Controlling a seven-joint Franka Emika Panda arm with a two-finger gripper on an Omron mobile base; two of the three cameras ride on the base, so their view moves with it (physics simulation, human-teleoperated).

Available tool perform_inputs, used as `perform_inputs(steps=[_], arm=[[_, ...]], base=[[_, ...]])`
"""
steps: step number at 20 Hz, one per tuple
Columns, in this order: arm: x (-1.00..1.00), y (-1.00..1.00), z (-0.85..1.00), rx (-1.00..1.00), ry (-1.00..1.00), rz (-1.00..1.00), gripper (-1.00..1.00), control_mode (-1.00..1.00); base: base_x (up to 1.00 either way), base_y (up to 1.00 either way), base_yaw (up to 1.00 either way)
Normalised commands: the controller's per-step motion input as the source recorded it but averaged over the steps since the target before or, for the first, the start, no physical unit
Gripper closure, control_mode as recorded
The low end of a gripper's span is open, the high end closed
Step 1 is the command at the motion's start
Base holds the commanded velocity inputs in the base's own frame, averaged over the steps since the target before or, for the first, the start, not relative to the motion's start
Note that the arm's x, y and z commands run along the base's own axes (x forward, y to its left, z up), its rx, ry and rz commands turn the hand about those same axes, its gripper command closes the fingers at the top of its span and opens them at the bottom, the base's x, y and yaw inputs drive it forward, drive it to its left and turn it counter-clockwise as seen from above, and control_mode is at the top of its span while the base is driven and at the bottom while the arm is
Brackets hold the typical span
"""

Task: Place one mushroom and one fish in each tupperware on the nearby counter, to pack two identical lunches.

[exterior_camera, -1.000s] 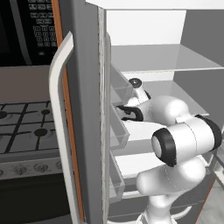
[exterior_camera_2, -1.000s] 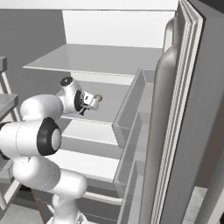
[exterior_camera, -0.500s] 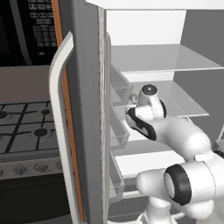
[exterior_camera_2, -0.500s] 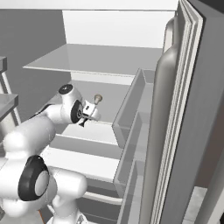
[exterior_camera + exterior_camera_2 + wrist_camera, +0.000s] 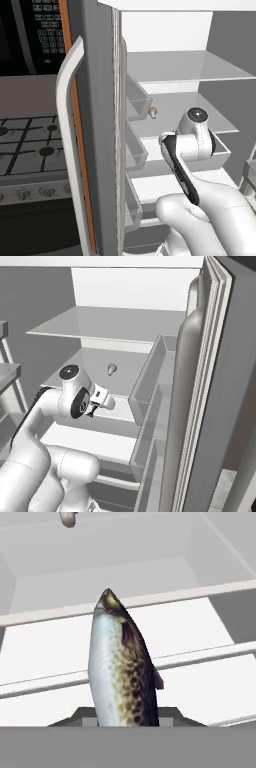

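Tool [image 5: 102, 401] apparently grips the fish [image 5: 122, 667] inside the fridge, mushroom [image 5: 112, 369] well behind.

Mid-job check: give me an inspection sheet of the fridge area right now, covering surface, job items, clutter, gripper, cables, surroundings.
Surface: fridge shelf, pale grey, bare apart from one mushroom.
Job's things: mushroom small, on the middle shelf, apart from the arm; fish speckled, silver-bellied, held out in front of the hand camera.
Clutter: nothing seen.
Gripper: gripper in front of the shelf edge, fingertips hidden by the fish; appears shut on it.
Cables: nothing seen.
Surroundings: open fridge door with bins; gas stovetop to the left.
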Motion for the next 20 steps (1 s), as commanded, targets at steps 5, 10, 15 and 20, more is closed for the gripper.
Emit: perform_inputs(steps=[5, 10, 15, 20], arm=[[-0.82, 0.0, 0.71, -0.08, 0.14, 0.15, 1.0, -1.0], [-0.51, 0.0, 0.82, -0.09, 0.09, 0.18, 1.0, -1.0], [-0.41, 0.0, 0.63, -0.02, 0.02, 0.17, 1.0, -1.0], [-0.56, 0.0, 0.34, 0.0, 0.0, 0.17, 1.0, -1.0]], base=[[0.0, 0.0, 0.0], [0.0, 0.0, 0.0], [0.0, 0.0, 0.0], [0.0, 0.0, 0.0]])
